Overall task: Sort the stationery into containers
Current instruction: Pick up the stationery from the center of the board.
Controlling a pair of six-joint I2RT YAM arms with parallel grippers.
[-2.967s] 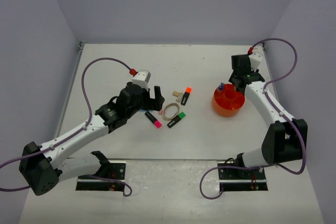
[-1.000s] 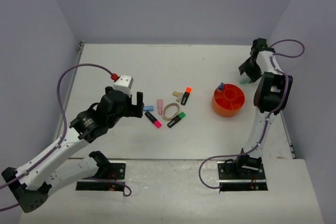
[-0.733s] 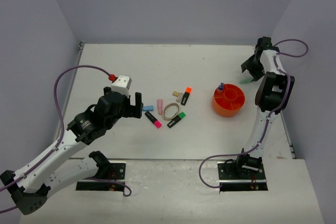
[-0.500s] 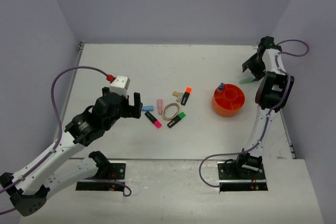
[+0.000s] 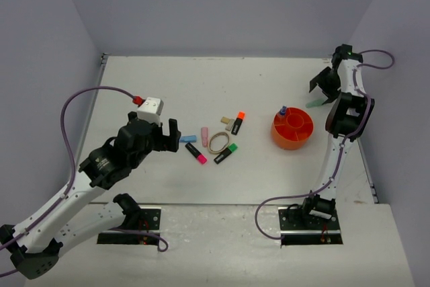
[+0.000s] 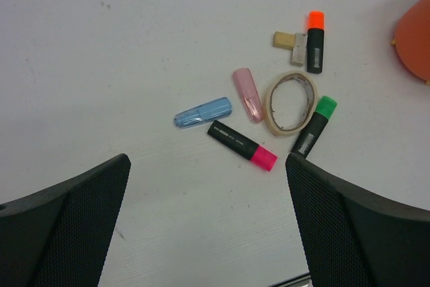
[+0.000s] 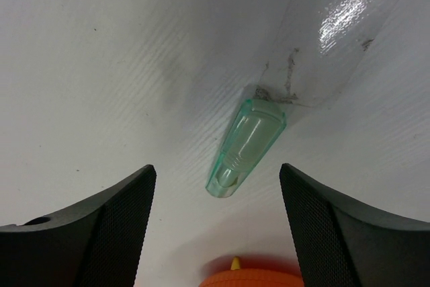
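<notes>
Between the right jaws, down on the white counter, sits a see-through pastel green highlighter. It's not gripped: those jaws are spread wide and empty, with the round orange plastic pot just back toward the wrist. Left jaws are fully open too, holding nothing. The tan roll of tape and the black highlighter with a pink end lie ahead of them.
</notes>
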